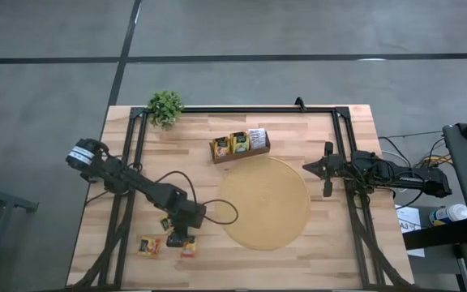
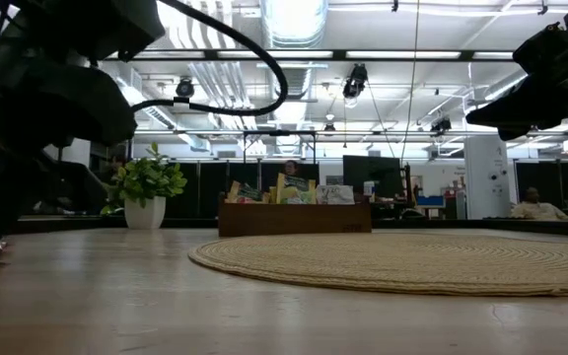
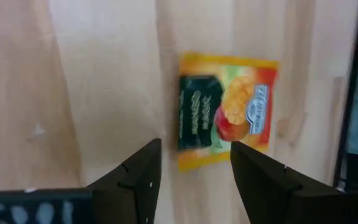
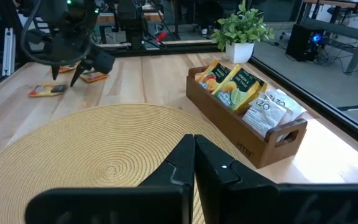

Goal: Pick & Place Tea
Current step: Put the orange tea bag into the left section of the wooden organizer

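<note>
I find three slots of the wooden tray point(image 1: 241, 147) at 12 o'clock stocked. My left gripper point(image 3: 194, 171), fingers apart, straddles a sachet point(image 3: 224, 118) at 7 o'clock with others beside it; my right gripper point(image 4: 194, 155) is together, idle.

Little lettering can be made out. In the right wrist view, a white sachet point(image 4: 267, 111) standing in the end slot of the wooden tray point(image 4: 272, 144) carries dark letters that appear to read "VZO", though the rest of its print is too small to tell. A small mark is stamped on the tray's near wall, unreadable. In the left wrist view, an orange-yellow sachet point(image 3: 226, 110) lying on the tabletop point(image 3: 92, 87) bears a dark green panel with pale script and a small white oval badge, both too blurred to read. A dark strip at that picture's lower corner shows pale characters, also illegible.
</note>
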